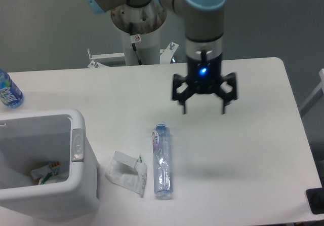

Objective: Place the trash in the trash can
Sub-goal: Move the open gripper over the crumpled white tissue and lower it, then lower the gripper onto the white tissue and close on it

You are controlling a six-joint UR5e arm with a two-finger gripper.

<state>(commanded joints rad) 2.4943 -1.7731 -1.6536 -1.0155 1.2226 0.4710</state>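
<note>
A flattened clear plastic bottle [161, 161] with a blue-white label lies lengthwise on the white table, cap pointing away from me. Just left of it sits a crumpled white paper wrapper [126, 173] with small green marks. The white trash can [76, 178] stands at the front left, its grey oval button [77, 145] on the right rim, with some scraps inside. My gripper [203, 109] hangs open and empty above the table, up and to the right of the bottle, fingers pointing down.
An upright bottle with a blue label [8, 90] stands at the table's far left edge. The arm's base column [137, 28] rises behind the table. A dark object [316, 200] sits at the front right corner.
</note>
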